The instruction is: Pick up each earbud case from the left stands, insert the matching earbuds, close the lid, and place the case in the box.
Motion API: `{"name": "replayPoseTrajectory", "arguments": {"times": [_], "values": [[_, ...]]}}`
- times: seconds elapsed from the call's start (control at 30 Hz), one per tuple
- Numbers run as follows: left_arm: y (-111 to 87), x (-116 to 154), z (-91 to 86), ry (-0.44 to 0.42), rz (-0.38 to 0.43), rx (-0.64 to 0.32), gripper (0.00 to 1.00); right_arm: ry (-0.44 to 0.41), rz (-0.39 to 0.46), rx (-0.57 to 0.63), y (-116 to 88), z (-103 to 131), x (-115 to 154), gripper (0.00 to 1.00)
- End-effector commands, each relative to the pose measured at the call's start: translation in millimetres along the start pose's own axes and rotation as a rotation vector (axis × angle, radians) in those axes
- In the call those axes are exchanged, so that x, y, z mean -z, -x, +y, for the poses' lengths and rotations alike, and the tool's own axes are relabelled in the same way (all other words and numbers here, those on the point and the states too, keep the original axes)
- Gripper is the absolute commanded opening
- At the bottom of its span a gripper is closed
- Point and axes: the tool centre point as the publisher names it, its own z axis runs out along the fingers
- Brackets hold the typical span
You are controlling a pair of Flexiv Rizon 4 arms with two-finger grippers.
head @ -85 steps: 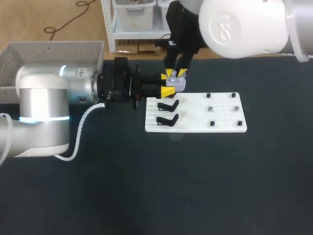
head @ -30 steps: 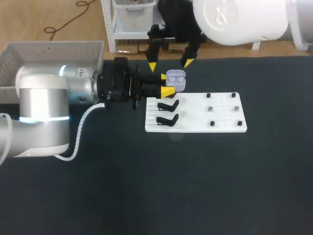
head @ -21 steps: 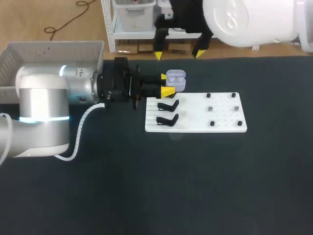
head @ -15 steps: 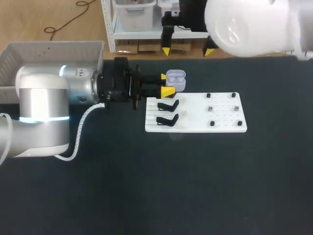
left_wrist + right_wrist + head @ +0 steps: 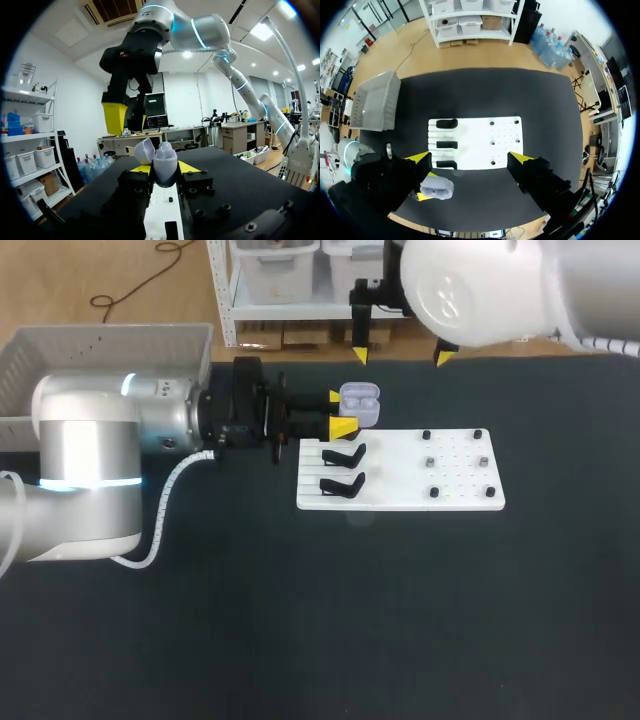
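At the far left corner of the white board (image 5: 400, 502), well above the bench (image 5: 300, 620), the left end effector (image 5: 342, 412) has its two yellow tips pressed to opposite sides of a pale earbud case (image 5: 360, 406) and holds it clear of the board. The lid (image 5: 144, 150) stands open, tilted back. Two pale rounded shapes sit in the case body; I take them for the earbuds, seated, though they are too small to be certain. The right end effector (image 5: 400, 357) hangs well above and beyond the case at the bench's far edge, its tips spread wide with nothing between them. On the board's left side are dark stands (image 5: 343, 454). None carries a further case. Small dark pegs (image 5: 430, 461) dot the right half, and whether buds remain there cannot be made out. The box (image 5: 100, 340) sits at the far left, beside the left arm, well apart from the case, and its contents are not visible. Judgement: for this case, pick-up is done and insertion likely done. Closing the lid and placing the case in the box are left.
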Motion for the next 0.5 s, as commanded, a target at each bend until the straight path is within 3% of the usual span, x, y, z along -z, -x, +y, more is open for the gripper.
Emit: {"name": "replayPoseTrajectory", "arguments": {"times": [0.03,0.5], "values": [[-0.1,-0.2,-1.2,0.005,0.000,-0.002,0.00,-0.009,0.064,0.009,1.0,1.0,-11.1,1.00],[-0.1,-0.2,-1.2,0.005,0.000,-0.002,0.00,0.056,0.121,0.058,-39.4,-2.3,-7.2,1.00]]}}
